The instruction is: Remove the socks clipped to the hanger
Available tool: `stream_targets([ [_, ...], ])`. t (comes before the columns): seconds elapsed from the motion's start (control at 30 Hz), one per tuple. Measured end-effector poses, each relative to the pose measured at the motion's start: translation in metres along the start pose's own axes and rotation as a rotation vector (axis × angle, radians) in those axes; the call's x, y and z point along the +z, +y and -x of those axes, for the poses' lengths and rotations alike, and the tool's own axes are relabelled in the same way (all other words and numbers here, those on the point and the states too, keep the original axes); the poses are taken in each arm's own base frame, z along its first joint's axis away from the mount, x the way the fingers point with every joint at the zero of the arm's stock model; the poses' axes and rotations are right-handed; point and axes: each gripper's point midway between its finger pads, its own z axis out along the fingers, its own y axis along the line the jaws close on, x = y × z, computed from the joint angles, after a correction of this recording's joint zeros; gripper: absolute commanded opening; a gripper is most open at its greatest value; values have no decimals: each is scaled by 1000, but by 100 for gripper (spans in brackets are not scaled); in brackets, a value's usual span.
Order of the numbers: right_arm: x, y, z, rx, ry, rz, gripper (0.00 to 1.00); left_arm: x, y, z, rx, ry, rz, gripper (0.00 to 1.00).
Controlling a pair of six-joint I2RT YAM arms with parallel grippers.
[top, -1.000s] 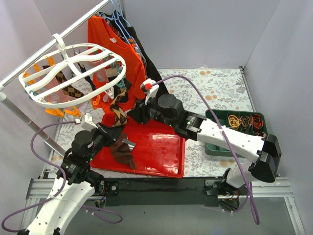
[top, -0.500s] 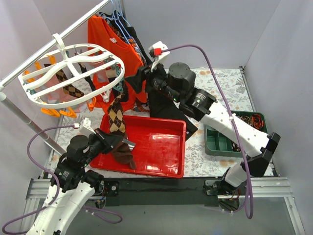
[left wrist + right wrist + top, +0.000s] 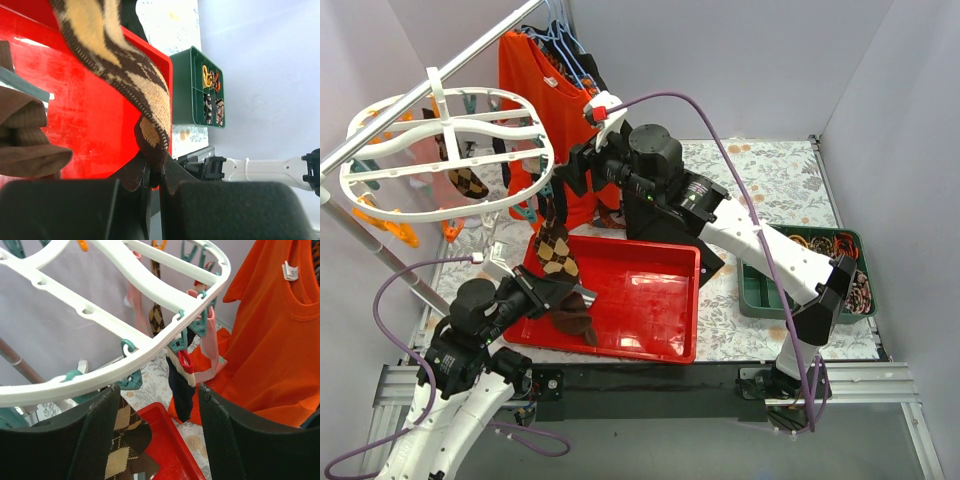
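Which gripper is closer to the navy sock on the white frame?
Right. The right gripper hangs open facing the navy sock; the left gripper is below, clamping an argyle sock.

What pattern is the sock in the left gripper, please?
The sock is brown argyle; top external view.

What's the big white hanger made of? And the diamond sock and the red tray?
The hanger looks like smooth, hard white plastic, moulded with holes and ribs. The argyle sock looks like soft knitted fabric; stitches show along its edge. The red tray seems glossy plastic, since it shines.
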Motion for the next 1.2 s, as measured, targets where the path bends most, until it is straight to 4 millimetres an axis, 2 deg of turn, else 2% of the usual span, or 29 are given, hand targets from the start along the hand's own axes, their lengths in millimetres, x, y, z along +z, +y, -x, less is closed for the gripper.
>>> stream_targets([
  [0.3, -10, 17, -24, -15, 42, 26, 73, -2, 0, -6, 0, 27, -6, 0],
  [0.47, -18, 27, -30, -41, 49, 0, 75, -5, -1, -7, 2, 27, -16, 0],
  [0.67, -30, 46, -24, -55, 32, -5, 75, -9, 0, -11, -1, 38, -22, 0],
  [0.9, -27, 40, -18, -76, 14, -43, 75, -10, 4, -16, -14, 49, -25, 0],
  [1.2, -19, 51, -5, -78, -50, -54, 72, -10, 3, -18, -18, 62, -29, 0],
])
